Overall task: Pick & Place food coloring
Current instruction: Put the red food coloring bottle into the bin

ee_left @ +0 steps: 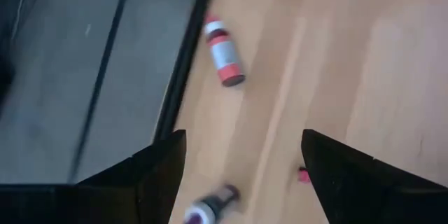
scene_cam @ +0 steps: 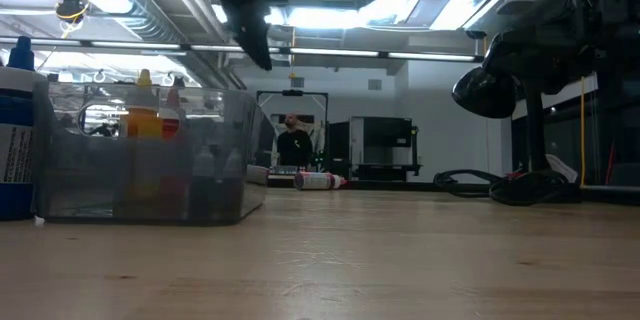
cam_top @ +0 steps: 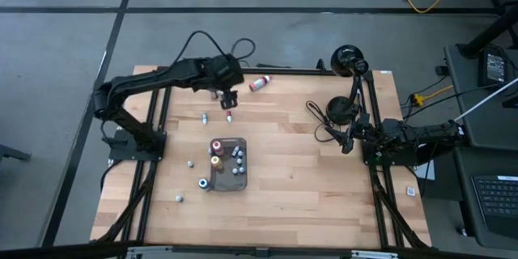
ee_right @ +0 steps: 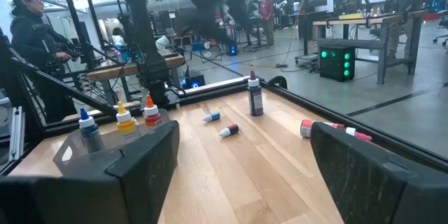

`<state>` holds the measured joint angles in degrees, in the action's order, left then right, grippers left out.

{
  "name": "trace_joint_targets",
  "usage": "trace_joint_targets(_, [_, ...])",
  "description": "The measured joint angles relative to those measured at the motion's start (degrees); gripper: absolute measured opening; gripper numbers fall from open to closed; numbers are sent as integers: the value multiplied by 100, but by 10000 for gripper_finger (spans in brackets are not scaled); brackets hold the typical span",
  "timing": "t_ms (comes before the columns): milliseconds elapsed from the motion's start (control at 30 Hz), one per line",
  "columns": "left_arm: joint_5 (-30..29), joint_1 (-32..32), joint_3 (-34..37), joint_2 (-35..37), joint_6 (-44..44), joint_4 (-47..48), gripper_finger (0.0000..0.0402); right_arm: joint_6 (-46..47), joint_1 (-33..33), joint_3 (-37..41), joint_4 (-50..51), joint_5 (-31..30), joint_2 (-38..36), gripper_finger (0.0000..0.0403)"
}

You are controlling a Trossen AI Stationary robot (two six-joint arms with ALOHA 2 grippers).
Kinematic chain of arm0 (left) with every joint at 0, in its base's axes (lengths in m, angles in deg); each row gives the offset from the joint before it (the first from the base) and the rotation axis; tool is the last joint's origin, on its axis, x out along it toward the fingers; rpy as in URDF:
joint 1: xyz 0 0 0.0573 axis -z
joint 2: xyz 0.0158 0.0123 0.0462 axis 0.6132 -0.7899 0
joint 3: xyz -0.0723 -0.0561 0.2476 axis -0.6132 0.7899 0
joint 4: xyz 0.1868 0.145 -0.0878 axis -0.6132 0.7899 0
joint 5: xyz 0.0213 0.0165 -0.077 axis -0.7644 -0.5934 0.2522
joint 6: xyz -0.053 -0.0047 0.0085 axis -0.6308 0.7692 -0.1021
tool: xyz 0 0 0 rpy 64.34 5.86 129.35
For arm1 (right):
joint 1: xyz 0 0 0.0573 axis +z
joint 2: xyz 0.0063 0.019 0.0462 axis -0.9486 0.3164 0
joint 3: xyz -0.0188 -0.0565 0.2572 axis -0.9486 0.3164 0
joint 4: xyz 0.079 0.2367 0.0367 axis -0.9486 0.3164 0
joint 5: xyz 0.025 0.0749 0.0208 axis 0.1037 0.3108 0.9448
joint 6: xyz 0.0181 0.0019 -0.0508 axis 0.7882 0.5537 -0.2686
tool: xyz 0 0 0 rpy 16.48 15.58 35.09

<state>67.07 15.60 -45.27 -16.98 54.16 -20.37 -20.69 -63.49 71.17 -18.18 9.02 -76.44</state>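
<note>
The left tool is hovering with fingers spread and empty over the table, near loose food coloring bottles. Several more are standing in the tray. The right tool is waiting, fingers apart, at the table's right edge.

Two dark, jointed arms carry black cables, each ending in a tool with two flat, wedge-shaped black fingers.
</note>
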Motion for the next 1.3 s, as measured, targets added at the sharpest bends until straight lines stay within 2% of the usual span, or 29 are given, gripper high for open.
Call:
trace_joint_targets(100, [182, -2, 0, -130, 1282, -45, 278, 0, 0, -1, 0, 1, 0, 323])
trace_joint_targets(233, [107, -2, 0, -227, 2943, -65, 278, 0, -1, 1, 0, 1, -2, 323])
trace_joint_targets(400, [-7, -2, 0, -352, 4429, -41, 278, 0, 0, -1, 0, 1, -2, 323])
trace_joint_targets(533, [402, -2, 0, -533, 5309, 164, 278, 0, 0, -1, 1, 1, -2, 323])
trace_joint_targets(767, [1286, -2, 0, -867, 6104, 338, 278, 0, -1, -1, 0, 0, -2, 323])
trace_joint_targets(967, [880, 56, 0, -1471, 6567, 796, 278, 0, -1, -1, 0, 1, -2, 323])
trace_joint_targets(1167, [905, 212, 0, -1941, 6993, 835, 278, 0, -1, -1, 0, 0, -1, 323])
trace_joint_targets(1300, [942, 259, 0, -2135, 6984, 866, 278, 0, -1, -1, 0, 1, -1, 323])
